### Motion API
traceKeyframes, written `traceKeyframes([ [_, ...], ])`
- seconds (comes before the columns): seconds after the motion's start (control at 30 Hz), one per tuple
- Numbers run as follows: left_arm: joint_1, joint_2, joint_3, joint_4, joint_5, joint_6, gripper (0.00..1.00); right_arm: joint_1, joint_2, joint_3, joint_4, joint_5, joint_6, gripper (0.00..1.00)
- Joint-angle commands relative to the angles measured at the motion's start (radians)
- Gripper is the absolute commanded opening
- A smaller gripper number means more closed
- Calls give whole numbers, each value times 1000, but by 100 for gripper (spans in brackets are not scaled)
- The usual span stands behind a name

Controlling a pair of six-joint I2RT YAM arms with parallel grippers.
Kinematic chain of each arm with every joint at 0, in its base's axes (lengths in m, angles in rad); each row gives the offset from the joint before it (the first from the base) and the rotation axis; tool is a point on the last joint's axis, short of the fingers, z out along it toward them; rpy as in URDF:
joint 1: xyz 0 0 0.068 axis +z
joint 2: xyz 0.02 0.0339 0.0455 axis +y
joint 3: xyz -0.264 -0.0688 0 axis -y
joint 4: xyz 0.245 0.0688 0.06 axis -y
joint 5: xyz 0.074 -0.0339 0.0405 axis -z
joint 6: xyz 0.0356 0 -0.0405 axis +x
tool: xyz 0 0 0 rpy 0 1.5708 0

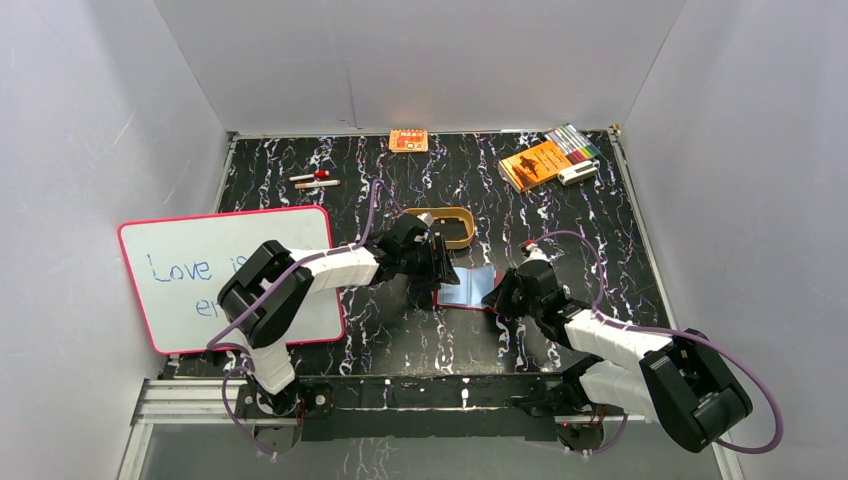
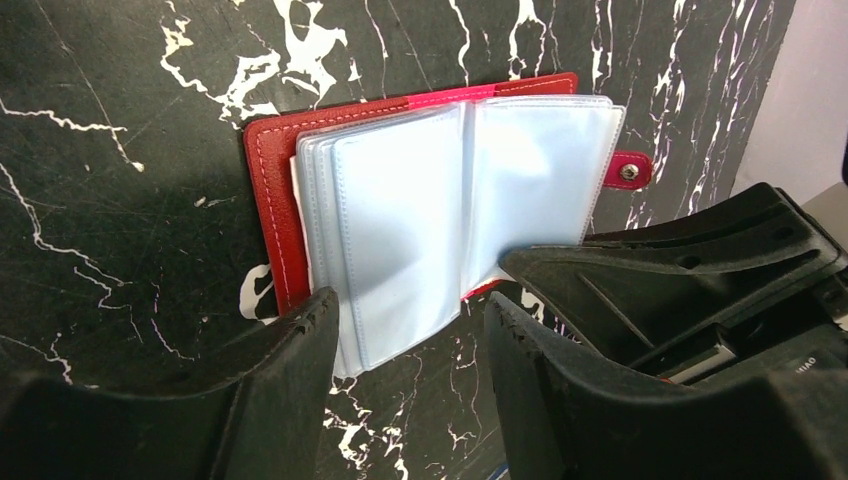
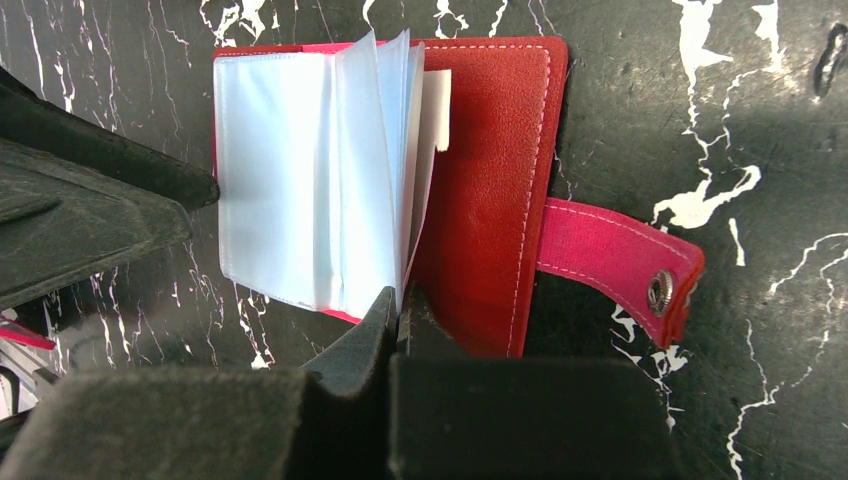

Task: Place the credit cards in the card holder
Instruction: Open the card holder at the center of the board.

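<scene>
top view / card holder (image 1: 468,288): lies open on the table (image 1: 620,220), near-centre, between the two grippers, just near of the tan tray (image 1: 452,226).
top view / left arm (image 1: 330,268): comes in from the left with its elbow folded over the whiteboard (image 1: 190,270). The wrist tips down, so the left gripper (image 1: 443,268) sits at the holder's left edge.
top view / right arm (image 1: 610,340): stretched low from the near right, with the right gripper (image 1: 500,293) at the holder's right edge.
top view / credit cards: no loose card seen on the table. The holder is too small here to tell if any are inside.
left wrist / left gripper (image 2: 410,305): jaws apart, straddling the edge of the clear sleeves (image 2: 400,220) and pinching nothing. Likely set to take or turn a page.
left wrist / right gripper (image 2: 512,265): its tip grips the edge of the other page, probably to keep the book pinned open and stop it sliding.
right wrist / right gripper (image 3: 400,300): fingers closed tip to tip, pinching the near edge of the raised clear sleeves. Nothing else visibly held.
right wrist / clear sleeves: fanned up off the cover, not lying flat.
right wrist / pale edge (image 3: 435,110): pokes out behind the stack. It may be a card but could be a liner; can't say.
right wrist / snap tab (image 3: 620,262): undone, flat on the table off the cover's outer edge.
</scene>
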Motion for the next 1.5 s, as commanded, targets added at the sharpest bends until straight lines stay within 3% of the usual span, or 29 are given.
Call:
traceKeyframes([
  [0.0,4,14,27,4,27,11,54,-1,18,-3,-17,13,-22,0],
  [1.13,3,68,40,195,214,-33,51,-2,19,-6,-4,-21,-23,0],
  [1.33,0,77,57,213,226,-37,52,-2,-6,-8,-26,-10,-20,38],
  [1.47,-2,87,70,236,240,-44,52,-4,-18,-4,-54,-3,-20,56],
])
